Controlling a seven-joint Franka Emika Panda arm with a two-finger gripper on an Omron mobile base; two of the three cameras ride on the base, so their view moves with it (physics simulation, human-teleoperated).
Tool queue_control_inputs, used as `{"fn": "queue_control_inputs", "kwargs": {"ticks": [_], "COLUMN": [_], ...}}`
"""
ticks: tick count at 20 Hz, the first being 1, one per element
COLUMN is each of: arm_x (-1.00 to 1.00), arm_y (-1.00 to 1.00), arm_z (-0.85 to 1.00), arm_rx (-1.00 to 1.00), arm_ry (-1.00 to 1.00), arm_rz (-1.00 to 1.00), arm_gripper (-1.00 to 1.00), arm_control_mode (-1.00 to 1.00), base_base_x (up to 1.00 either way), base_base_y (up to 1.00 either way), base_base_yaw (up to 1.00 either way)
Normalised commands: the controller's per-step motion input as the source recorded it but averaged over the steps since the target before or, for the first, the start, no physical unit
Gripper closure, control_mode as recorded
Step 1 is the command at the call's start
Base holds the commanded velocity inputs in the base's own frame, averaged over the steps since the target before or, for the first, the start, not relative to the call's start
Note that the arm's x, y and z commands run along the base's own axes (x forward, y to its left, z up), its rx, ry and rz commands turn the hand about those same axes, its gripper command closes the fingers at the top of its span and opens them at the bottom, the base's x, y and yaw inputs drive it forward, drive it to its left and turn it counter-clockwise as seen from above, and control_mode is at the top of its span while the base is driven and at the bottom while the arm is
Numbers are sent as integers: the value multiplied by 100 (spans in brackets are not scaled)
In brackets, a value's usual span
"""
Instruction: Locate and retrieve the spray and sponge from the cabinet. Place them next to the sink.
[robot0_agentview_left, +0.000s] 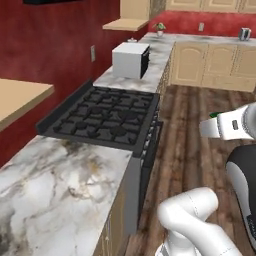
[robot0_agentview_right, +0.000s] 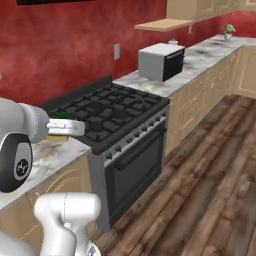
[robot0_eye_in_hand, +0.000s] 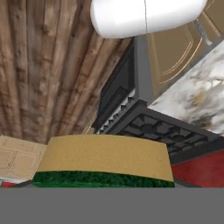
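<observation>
The gripper (robot0_agentview_right: 67, 127) is clamped on the sponge (robot0_agentview_right: 64, 126), jaws part-way apart with the pad filling the space between them. In the hand view the sponge (robot0_eye_in_hand: 104, 159) lies right at the bottom, its broad yellow face turned to the camera and its dark green layer along the lower edge. In the right base view the pad sticks out sideways from the white hand, green on top and yellow beneath, hanging above the front left corner of the stove (robot0_agentview_right: 112, 112), over the seam where the marble counter (robot0_agentview_right: 50, 152) meets the black cooktop. In the left base view just a sliver of green shows behind the white wrist, out over the wooden floor (robot0_agentview_left: 192, 135) to the right of the stove (robot0_agentview_left: 107, 117).

Taking the stove as the landmark: marble counter runs on both sides of it. On the stretch beyond it stands a white microwave (robot0_agentview_left: 131, 60) with a dark door. Above and past the microwave a flat tan shelf board juts out from the cabinet (robot0_agentview_left: 134, 11) on the red wall (robot0_agentview_left: 55, 45). Farther still along the counter, at the room's corner, sits a small potted plant (robot0_agentview_left: 160, 28). Tan base cabinets (robot0_agentview_left: 215, 65) line the far wall past the stove, and an oven door with a bar handle fronts the stove itself.
</observation>
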Motion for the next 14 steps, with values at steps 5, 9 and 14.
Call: {"fn": "queue_control_inputs", "kwargs": {"ticks": [5, 9, 14], "arm_x": [0, 0, 0], "arm_y": [0, 0, 0], "arm_z": [0, 0, 0], "arm_rx": [0, 0, 0], "arm_ry": [0, 0, 0], "arm_rz": [0, 0, 0], "arm_gripper": [100, 100, 100], "arm_control_mode": [100, 100, 100], "base_base_x": [0, 0, 0], "base_base_y": [0, 0, 0], "base_base_yaw": [-50, -50, -50]}}
